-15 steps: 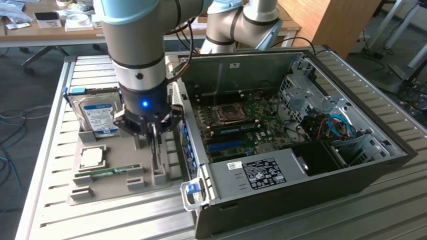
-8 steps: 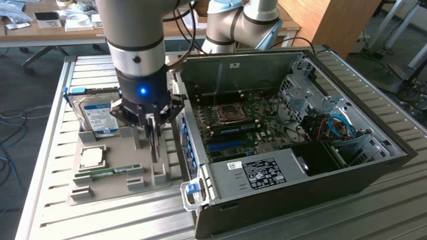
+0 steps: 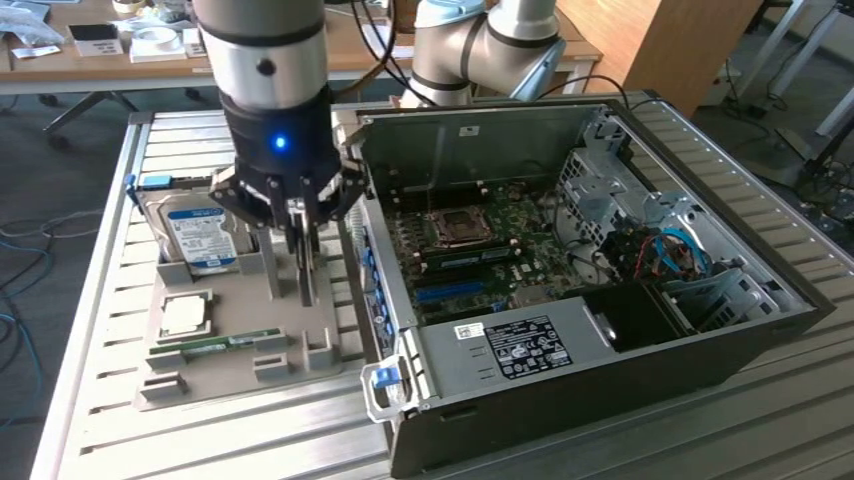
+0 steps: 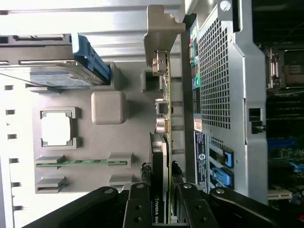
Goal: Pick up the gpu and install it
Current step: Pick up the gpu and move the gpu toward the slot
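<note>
The gpu (image 4: 160, 156) hangs on edge from my gripper above the grey holder tray (image 3: 227, 385), next to the open computer case (image 3: 694, 330). In the wrist view I see it edge-on: black cooler, thin green board and silver end bracket (image 4: 159, 28) at its far end. My gripper (image 4: 162, 190) points straight down over it, one finger on each face, shut on the card. In the exterior view the gripper (image 3: 302, 228) hangs over the tray's case-side edge, and the gpu (image 3: 307, 275) shows as a thin dark strip below the fingers. The card is lifted out of its slot.
The tray holds a silver hard drive (image 3: 198, 232) with a blue-white label, a processor chip (image 3: 183, 315) and a narrow green memory stick (image 3: 220, 344). The case lies open with its motherboard (image 3: 467, 245) and blue slots (image 3: 461, 290) exposed. The arm's base (image 3: 467, 50) stands behind the case.
</note>
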